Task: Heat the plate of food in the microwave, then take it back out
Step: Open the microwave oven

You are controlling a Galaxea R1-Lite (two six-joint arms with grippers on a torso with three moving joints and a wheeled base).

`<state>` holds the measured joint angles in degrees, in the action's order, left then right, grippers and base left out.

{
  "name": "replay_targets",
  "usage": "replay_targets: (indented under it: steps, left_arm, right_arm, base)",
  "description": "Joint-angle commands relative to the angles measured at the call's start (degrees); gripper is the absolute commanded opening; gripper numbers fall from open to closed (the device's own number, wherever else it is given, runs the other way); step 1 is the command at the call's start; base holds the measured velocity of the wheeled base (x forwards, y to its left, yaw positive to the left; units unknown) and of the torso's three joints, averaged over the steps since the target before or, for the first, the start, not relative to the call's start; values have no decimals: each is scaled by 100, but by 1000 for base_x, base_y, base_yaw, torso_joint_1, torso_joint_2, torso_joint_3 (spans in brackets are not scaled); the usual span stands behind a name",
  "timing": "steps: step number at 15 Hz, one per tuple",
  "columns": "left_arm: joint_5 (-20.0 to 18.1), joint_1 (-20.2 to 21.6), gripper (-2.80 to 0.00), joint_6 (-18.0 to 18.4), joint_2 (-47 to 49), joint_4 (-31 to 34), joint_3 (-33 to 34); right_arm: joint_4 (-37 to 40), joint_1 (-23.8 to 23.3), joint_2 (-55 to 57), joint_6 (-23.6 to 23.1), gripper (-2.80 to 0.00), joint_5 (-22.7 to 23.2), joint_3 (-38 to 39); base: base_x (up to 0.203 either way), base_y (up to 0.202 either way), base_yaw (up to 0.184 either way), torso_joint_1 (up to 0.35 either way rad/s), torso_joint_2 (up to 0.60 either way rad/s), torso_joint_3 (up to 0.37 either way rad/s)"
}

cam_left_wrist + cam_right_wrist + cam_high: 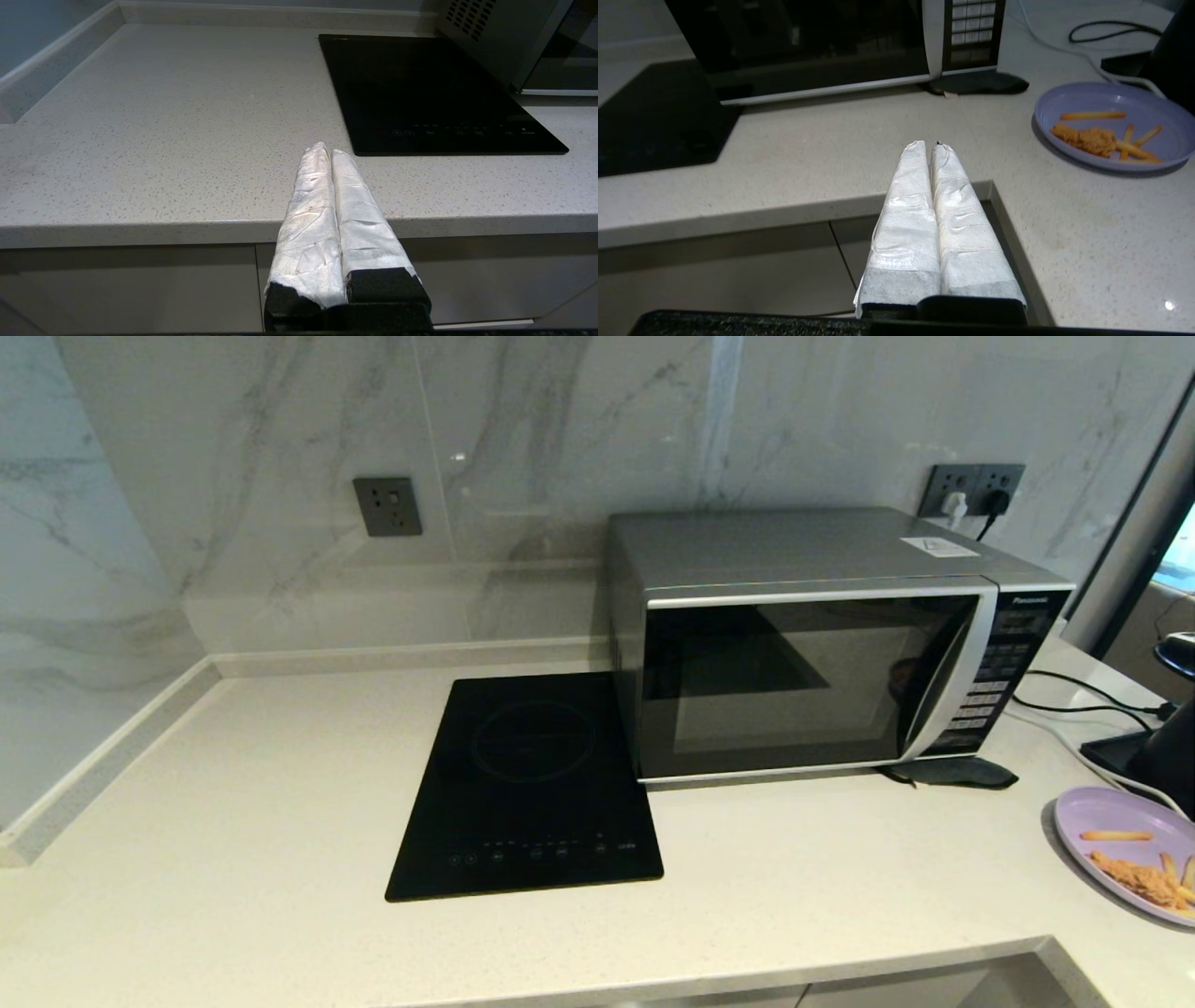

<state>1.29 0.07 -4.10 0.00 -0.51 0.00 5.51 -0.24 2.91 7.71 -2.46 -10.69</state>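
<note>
The silver Panasonic microwave (822, 644) stands at the back right of the counter with its dark glass door closed; its handle and button panel (966, 32) face the front. The lilac plate of food (1125, 849) sits on the counter at the far right, holding fries and a breaded piece (1087, 139). My right gripper (930, 144) hovers shut over the counter's front edge, left of the plate and in front of the microwave, holding nothing. My left gripper (328, 149) is shut and empty above the counter's front edge, near the hob's front-left corner. Neither arm shows in the head view.
A flat black induction hob (527, 784) lies left of the microwave. A dark pad (952, 772) sits under the microwave's right front corner. Cables (1083, 695) and a black appliance (1167, 747) stand behind the plate. The counter juts forward at its front right corner (992, 184).
</note>
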Motion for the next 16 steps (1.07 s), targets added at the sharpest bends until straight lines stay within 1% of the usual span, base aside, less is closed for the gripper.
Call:
replay_targets:
  steps: [1, 2, 3, 5, 6, 8, 9, 11, 13, 14, 16]
  left_arm:
    - [3, 1, -280, -3, 9, -1, 0]
    - [3, 1, -280, -3, 9, -1, 0]
    - [3, 1, -280, -3, 9, -1, 0]
    - [3, 1, -280, -3, 9, -1, 0]
    - [3, 1, -280, -3, 9, -1, 0]
    - [3, 1, -280, -3, 9, -1, 0]
    - [3, 1, -280, -3, 9, -1, 0]
    - [3, 1, -280, -3, 9, -1, 0]
    - [3, 1, -280, -3, 9, -1, 0]
    - [3, 1, -280, -3, 9, -1, 0]
    - [3, 1, -280, -3, 9, -1, 0]
  right_arm:
    - [248, 0, 1078, 98, -280, 29, -970]
    - [308, -6, 1591, 136, -280, -6, -1365]
    - [346, -14, 2104, 154, -280, -137, -1749]
    - [382, -26, 3133, 75, -280, -704, -2490]
    - [385, -30, 3593, -55, -280, -998, -2811]
    - [224, -29, 4368, -336, -280, -1387, -3258]
    - [-6, -29, 4764, -436, 0, -1576, -3363]
    - [-549, -12, 5563, -550, 0, -2004, -3476]
    - [-1048, 73, 6361, -605, 0, -2320, -3562]
    - [-1221, 190, 6767, -615, 0, -2654, -3642]
    - [-1472, 520, 7544, -616, 0, -3543, -3872]
  base:
    - [0, 0, 0, 0, 0, 0]
    - [0, 0, 0, 0, 0, 0]
    - [0, 0, 0, 0, 0, 0]
    - [0, 0, 0, 0, 0, 0]
    - [0, 0, 0, 0, 0, 0]
    - [0, 0, 0, 0, 0, 0]
    - [0, 0, 0, 0, 0, 0]
    - [0, 0, 0, 0, 0, 0]
    - [0, 0, 0, 0, 0, 0]
    - [0, 0, 0, 0, 0, 0]
    - [0, 0, 0, 0, 0, 0]
